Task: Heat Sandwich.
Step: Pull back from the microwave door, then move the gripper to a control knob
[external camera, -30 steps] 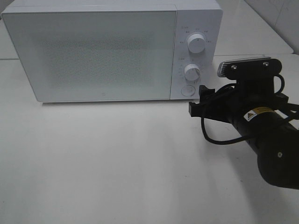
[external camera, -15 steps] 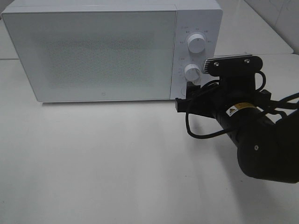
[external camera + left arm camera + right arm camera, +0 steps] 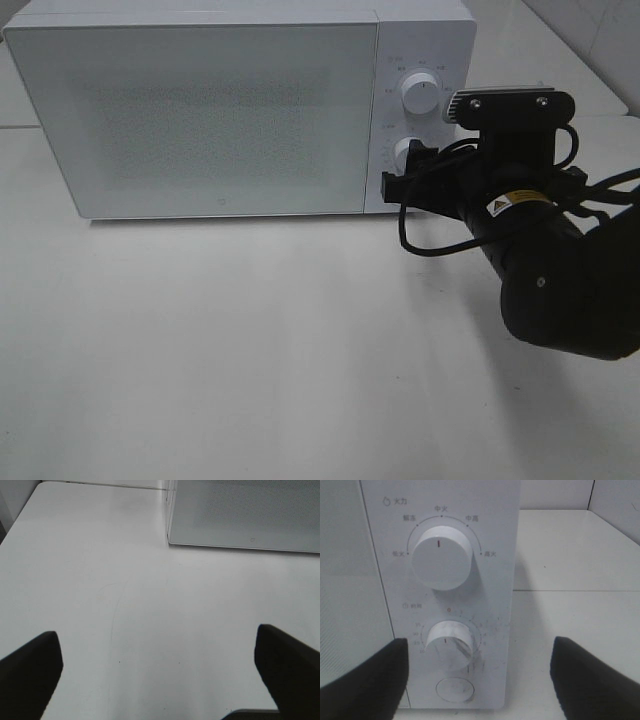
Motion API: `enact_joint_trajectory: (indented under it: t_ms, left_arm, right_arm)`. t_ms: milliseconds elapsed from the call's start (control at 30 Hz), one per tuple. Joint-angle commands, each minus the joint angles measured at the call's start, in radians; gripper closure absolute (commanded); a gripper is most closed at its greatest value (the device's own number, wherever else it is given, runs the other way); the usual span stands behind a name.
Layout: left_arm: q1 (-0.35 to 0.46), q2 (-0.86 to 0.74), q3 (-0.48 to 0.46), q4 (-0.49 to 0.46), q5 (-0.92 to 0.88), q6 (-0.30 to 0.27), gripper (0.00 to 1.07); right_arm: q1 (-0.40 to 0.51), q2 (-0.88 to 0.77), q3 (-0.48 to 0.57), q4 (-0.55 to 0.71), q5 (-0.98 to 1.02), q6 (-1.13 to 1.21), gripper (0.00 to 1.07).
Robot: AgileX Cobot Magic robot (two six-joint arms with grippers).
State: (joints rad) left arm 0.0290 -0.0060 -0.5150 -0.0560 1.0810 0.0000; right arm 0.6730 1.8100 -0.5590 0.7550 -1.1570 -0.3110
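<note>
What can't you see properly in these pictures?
- Inside of the microwave: all views; its shut, frosted door hides it, so no sandwich shows.
- Most of the lower dial: exterior high view; the right gripper covers it.
- Small numbers around that dial: right wrist view; too blurred to read.
- Most of the left gripper: left wrist view; edges cut off all but its open fingertips.
</note>
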Motion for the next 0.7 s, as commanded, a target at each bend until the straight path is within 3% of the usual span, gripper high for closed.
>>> enact_joint_trajectory:
  t_ms: [33,700]
  left_arm:
    - [0.002,-0.016,0.002,-0.011,-0.013,0.0,0.08]
    - [0.002,-0.016,0.002,-0.011,-0.013,0.0,0.08]
  right_arm:
    - [-0.01,0.018,-0.021,-0.025,-0.001,0.015,0.31]
    - [-0.01,0.202,-0.164,-0.031,-0.003,0.021,0.31]
